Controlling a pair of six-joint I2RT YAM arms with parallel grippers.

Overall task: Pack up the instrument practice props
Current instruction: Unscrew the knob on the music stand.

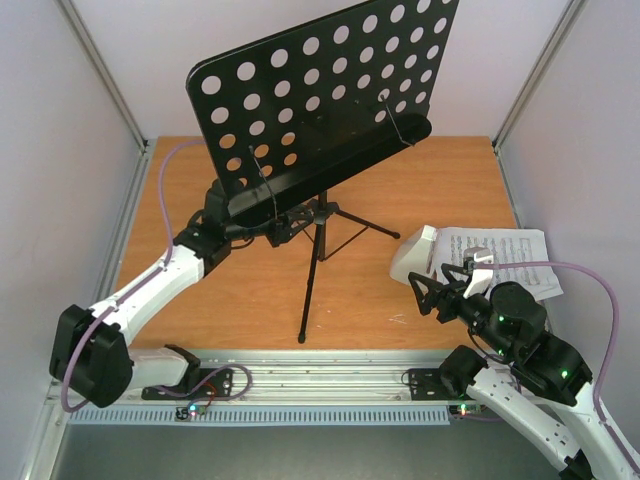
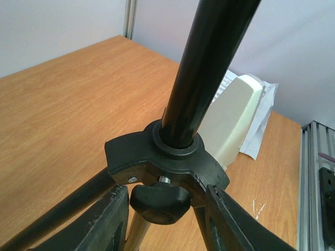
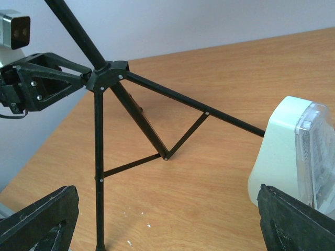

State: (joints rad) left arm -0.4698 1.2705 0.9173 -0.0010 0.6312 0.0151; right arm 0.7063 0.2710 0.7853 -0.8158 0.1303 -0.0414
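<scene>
The black music stand [image 1: 320, 100] is upright mid-table on its tripod, its round-holed desk tilted over the left arm. My left gripper [image 2: 165, 193] is at the tripod hub [image 2: 157, 157], one finger on each side of the clamp knob [image 2: 159, 203]. Narrow gaps still show beside the knob, and the gripper is closing. A white metronome [image 1: 415, 255] stands on the right, on the edge of the printed sheet of music [image 1: 510, 255]. My right gripper [image 3: 167, 193] hovers wide open with nothing in it. Its right finger is just in front of the metronome [image 3: 285, 151].
White walls and slanted aluminium posts [image 1: 100, 70] close in the table on three sides. A metal rail [image 1: 320, 385] runs along the near edge. The tripod's legs [image 3: 99, 172] and thin braces spread between the two arms. Small white crumbs [image 3: 128, 214] lie on the wood.
</scene>
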